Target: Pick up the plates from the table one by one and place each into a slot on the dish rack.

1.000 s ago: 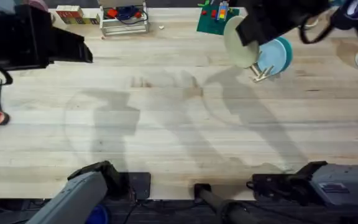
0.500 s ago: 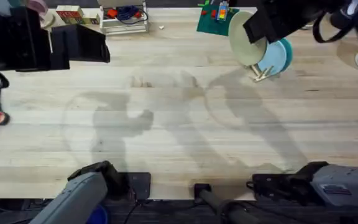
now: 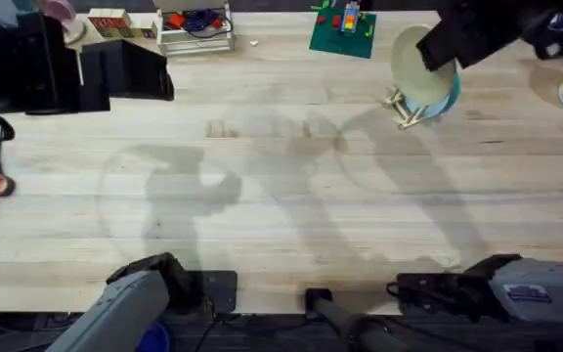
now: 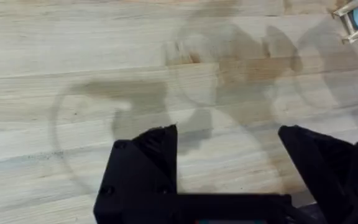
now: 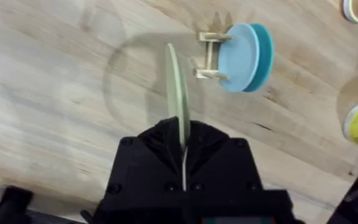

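The left gripper (image 4: pixel 229 140) hangs spread and empty above the light-wood plank table (image 3: pixel 262 196). The right gripper (image 5: pixel 182 140) pinches the pale cream-yellow round plate (image 3: pixel 413 61) on edge; since the earlier frame, it has carried the plate rightward, over the small wooden stick dish rack (image 3: pixel 405 110), where the light blue plate (image 5: pixel 238 56) and teal plate (image 5: pixel 265 53) already stand slotted. Lowering into a free slot remains.

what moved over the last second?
The right gripper, shut on the cream plate, carried it rightward until it stands over the dish rack. The left gripper opened its fingers, staying in place. The blue plate and teal plate stayed slotted.
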Action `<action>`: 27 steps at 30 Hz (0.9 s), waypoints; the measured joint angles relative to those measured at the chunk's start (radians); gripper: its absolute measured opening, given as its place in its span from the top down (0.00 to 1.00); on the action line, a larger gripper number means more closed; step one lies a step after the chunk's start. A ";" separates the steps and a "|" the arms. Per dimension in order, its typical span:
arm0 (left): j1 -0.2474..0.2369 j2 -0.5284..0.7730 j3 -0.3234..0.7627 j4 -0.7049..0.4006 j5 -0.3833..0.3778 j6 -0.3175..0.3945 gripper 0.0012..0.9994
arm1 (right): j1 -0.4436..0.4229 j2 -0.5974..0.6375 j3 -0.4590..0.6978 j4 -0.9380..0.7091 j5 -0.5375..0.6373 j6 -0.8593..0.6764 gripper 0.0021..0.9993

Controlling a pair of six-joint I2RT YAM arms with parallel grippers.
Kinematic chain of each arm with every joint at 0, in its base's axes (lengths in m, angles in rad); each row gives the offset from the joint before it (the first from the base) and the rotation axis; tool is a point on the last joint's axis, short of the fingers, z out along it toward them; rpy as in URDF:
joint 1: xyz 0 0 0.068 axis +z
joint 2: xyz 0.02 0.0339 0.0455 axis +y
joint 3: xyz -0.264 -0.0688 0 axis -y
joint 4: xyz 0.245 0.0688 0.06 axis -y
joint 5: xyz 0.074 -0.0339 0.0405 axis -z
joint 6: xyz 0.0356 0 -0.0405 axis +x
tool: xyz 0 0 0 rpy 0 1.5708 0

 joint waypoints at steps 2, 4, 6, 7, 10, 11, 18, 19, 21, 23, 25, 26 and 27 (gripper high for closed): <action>0.000 0.000 0.000 0.000 0.000 0.000 0.00 | -0.022 0.000 0.000 0.000 -0.013 -0.031 0.97; 0.000 0.000 0.000 0.000 0.000 0.000 0.00 | -0.052 0.000 0.000 0.001 -0.049 -0.060 0.97; 0.000 0.000 0.000 0.000 0.000 0.000 0.00 | -0.097 0.000 0.000 0.000 -0.101 -0.085 0.97; 0.000 0.000 0.000 0.000 0.000 0.000 0.00 | -0.122 0.000 0.000 0.000 -0.124 -0.094 0.97; 0.000 0.000 0.000 0.000 0.000 0.000 0.00 | -0.198 0.000 0.000 -0.001 -0.176 -0.116 0.97; 0.000 0.000 0.000 0.000 0.000 0.000 0.00 | -0.222 0.000 0.000 -0.002 -0.187 -0.123 0.97; 0.000 0.000 0.000 0.000 0.000 0.000 0.00 | -0.320 0.000 0.000 -0.007 -0.219 -0.170 0.97; 0.000 0.000 0.000 0.000 0.000 0.000 0.01 | -0.330 0.000 0.000 -0.007 -0.221 -0.174 0.97; 0.000 0.000 0.000 0.000 0.000 0.000 0.01 | -0.344 0.000 0.000 -0.007 -0.222 -0.182 0.97; 0.000 0.000 0.000 0.000 0.000 0.000 0.01 | -0.351 0.000 0.000 -0.007 -0.222 -0.196 0.97; 0.000 0.000 0.000 0.000 0.000 0.000 0.00 | -0.352 0.000 0.000 -0.007 -0.223 -0.213 0.97; 0.000 0.000 0.000 0.000 0.000 0.000 0.00 | -0.352 0.000 0.000 -0.007 -0.224 -0.222 0.97; 0.000 0.000 0.000 0.000 0.000 0.000 0.00 | -0.352 0.000 0.000 -0.007 -0.225 -0.228 0.97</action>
